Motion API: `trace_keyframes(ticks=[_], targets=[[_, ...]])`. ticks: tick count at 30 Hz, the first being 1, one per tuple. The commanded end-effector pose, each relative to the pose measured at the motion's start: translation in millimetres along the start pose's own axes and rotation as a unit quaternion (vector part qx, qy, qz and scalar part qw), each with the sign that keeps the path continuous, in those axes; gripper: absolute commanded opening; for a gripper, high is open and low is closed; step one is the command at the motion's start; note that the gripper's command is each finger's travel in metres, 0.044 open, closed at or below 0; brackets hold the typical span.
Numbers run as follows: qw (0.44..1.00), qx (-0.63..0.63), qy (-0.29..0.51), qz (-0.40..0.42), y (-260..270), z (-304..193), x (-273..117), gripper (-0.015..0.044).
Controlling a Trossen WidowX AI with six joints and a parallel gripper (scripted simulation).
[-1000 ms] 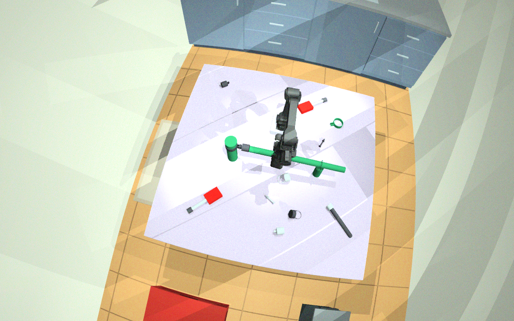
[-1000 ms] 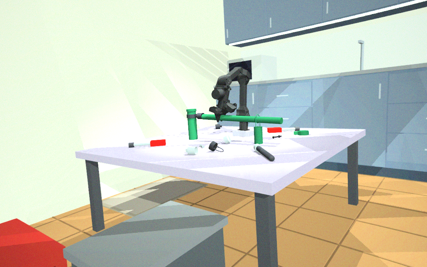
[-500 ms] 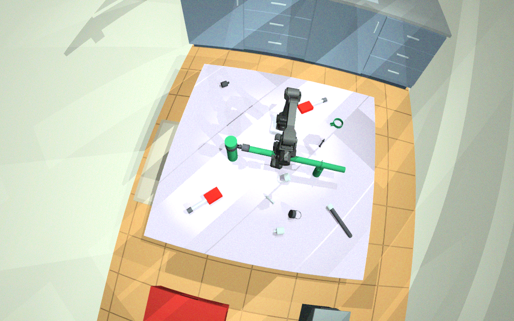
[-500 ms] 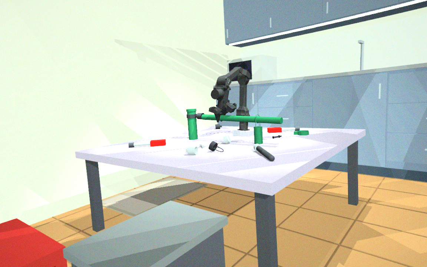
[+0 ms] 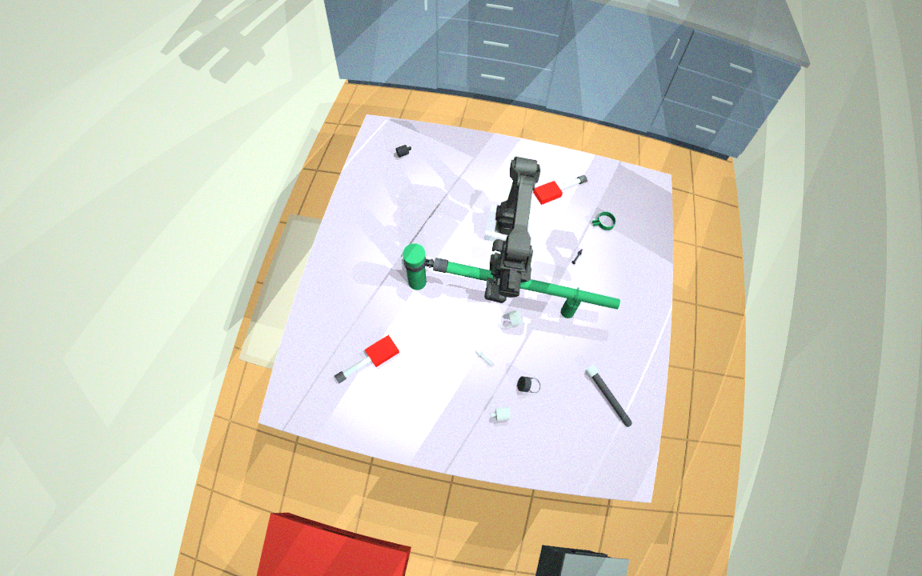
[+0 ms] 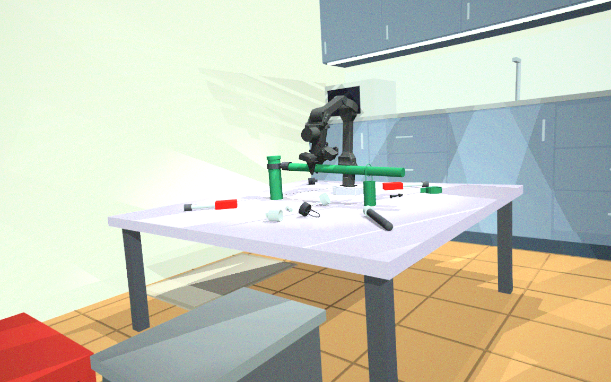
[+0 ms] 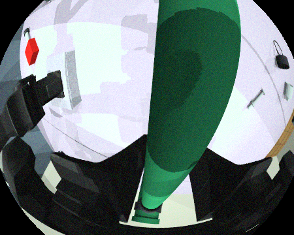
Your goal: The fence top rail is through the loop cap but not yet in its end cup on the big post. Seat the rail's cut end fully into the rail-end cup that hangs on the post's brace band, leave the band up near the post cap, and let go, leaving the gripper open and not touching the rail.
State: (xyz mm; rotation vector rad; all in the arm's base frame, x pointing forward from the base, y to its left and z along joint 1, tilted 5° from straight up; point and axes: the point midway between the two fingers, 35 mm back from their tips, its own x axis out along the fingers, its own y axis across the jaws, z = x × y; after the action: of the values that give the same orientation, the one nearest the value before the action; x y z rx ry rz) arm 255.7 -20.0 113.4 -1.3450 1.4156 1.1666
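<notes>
Holding the green rail [image 5: 464, 271] near its middle, my claw [image 5: 500, 285] is pinched on it from above. The rail lies level above the tabletop [image 5: 392, 415], running through the loop cap [image 6: 368, 172] on the short post [image 6: 368, 191] and reaching to the big post [image 6: 274, 178]. At that end the grey rail-end cup [image 6: 284, 166] hangs off the dark brace band [image 6: 273, 166], which sits high, just under the post cap [image 6: 273, 158]. In the exterior view the cut end meets the cup, and I judge it is in or nearly in; how deep I cannot tell. What is left, as I read it, is any last push home, then spreading the claw and lifting clear of the rail.

Scattered on the pale tabletop are two red-tagged tubes [image 5: 370, 357], a dark rod [image 5: 609, 397], a loose green ring [image 5: 603, 221] and small caps. Around it: orange tile floor [image 6: 488, 322], blue-grey cabinets [image 6: 583, 156], a red box [image 6: 18, 346].
</notes>
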Motion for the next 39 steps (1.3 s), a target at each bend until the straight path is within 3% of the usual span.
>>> trace_keyframes(ticks=[1,39], targets=[[1.0,0.006,0.018,-0.005,-0.2,-14.0,-7.0,0.0],[1.0,0.006,0.019,-0.005,-0.9,-29.2,0.1,0.0]])
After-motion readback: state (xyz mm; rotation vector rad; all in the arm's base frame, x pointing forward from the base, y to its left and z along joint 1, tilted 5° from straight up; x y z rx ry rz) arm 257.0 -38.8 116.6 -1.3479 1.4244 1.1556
